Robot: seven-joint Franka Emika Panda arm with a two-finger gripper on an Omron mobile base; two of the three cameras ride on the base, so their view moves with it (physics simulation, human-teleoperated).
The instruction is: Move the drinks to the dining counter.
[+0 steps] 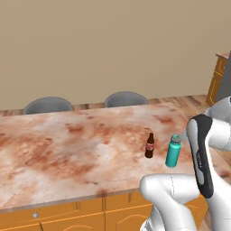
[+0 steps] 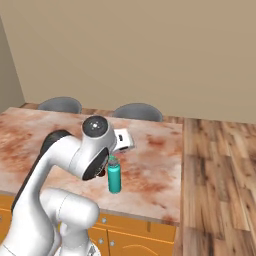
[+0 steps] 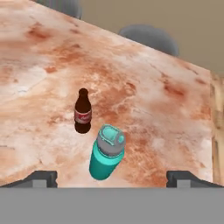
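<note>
Now | jaws spread wide, empty | teal bottle (image 3: 106, 153) upright on dining counter (image 3: 39, 61), just below and between fingertips (image 3: 43, 178) | brown bottle (image 3: 82, 111) beside it, farther off

teal bottle (image 2: 114, 179) upright | on dining counter (image 2: 155, 165) | arm (image 2: 75, 155) beside

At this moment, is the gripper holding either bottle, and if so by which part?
Nothing is held. The gripper is open, its fingers spread wide and clear of the teal bottle, which stands on the dining counter beside the brown bottle.
</note>
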